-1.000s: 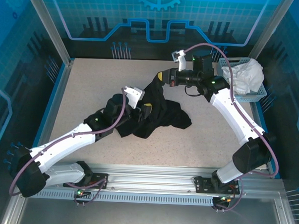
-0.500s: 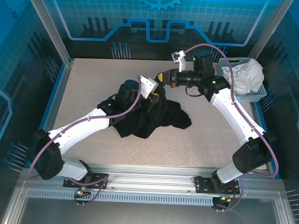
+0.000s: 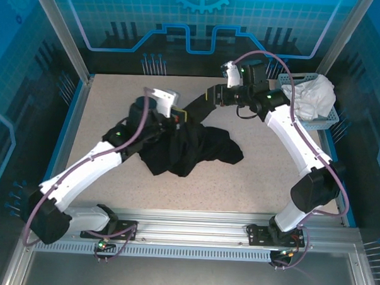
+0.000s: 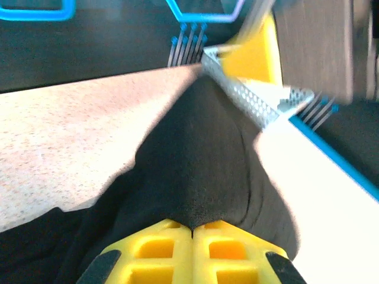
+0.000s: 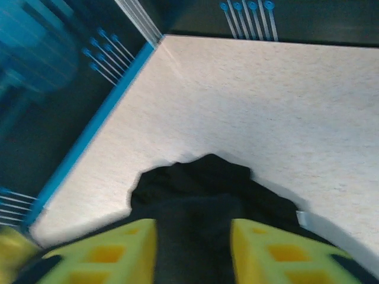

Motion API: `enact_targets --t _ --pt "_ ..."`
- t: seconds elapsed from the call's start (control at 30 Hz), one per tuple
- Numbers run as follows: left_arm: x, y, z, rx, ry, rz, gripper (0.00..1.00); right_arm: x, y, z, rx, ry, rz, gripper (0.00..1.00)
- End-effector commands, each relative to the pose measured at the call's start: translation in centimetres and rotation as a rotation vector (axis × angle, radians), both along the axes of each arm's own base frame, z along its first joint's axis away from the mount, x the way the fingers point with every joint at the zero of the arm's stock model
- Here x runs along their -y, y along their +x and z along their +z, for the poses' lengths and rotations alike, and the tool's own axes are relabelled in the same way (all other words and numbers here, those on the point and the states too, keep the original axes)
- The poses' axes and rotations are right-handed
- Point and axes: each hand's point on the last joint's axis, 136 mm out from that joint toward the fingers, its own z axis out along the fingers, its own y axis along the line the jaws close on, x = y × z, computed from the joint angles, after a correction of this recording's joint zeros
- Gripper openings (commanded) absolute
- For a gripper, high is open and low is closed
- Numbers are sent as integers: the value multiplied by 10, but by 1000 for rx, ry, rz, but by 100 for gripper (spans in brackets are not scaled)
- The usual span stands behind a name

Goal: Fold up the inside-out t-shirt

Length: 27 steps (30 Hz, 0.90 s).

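Left end effector [image 4: 192,229]: I had its yellow fingers pressed together, clamped on a fold of the inside-out t-shirt [image 4: 195,160]. The black cloth rose out of the pinch as a taut ridge, so I judged this hold was bearing the pull.

Right end effector [image 5: 192,236]: its fingers stood apart, with black cloth lying in the gap and beyond it. I could not tell whether either finger touched the cloth, so I counted it as no grip.

Why one hold: I judged that a single pinch let the garment hang and drag, which showed me where an edge lay.

Inside-out t-shirt, overhead view: it was bunched in a dark heap [image 3: 190,145] at the middle of the frame. A narrow tongue ran from it to the upper centre, toward the right end effector [image 3: 211,93]. The left end effector [image 3: 177,117] sat at the heap's upper left edge.

Table [image 3: 110,101]: it was speckled, and it carried only the lower part of the heap.

Basket [image 3: 317,125]: it stood at the upper right, well apart from the heap, with a white garment [image 3: 308,97] in it. That garment was not part of my job.

Progress: nothing was spread flat, so I judged the folding had barely started.
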Motion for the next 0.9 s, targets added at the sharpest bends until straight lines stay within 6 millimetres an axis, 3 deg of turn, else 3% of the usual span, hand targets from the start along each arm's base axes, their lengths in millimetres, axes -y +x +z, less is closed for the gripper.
enact_targets --t 0.0,0.13,0.27,0.37,0.53,0.7,0.8,0.87 --pt "-25 -9 16 -62 -127 57 0 26 -17 -25 6 -125 -59 51" --pt "-39 -12 20 -57 -126 90 0 16 -64 -63 32 -96 7 60" --pt "-43 -14 22 -55 -118 98 0 -23 -116 -110 35 -52 160 64" --pt "-44 -14 24 -52 -120 97 0 -52 -134 -146 -11 -18 236 65" --pt "-47 -15 23 -50 -115 105 0 -73 -127 -186 -45 -81 232 64" --pt "-49 -16 23 -54 -115 108 0 -74 -110 -198 -18 -122 198 55" --pt "-49 -16 23 -53 -116 109 0 -81 -101 -193 -1 -111 199 38" --pt "-51 -16 22 -52 -111 115 0 -80 -98 -191 4 -112 195 19"
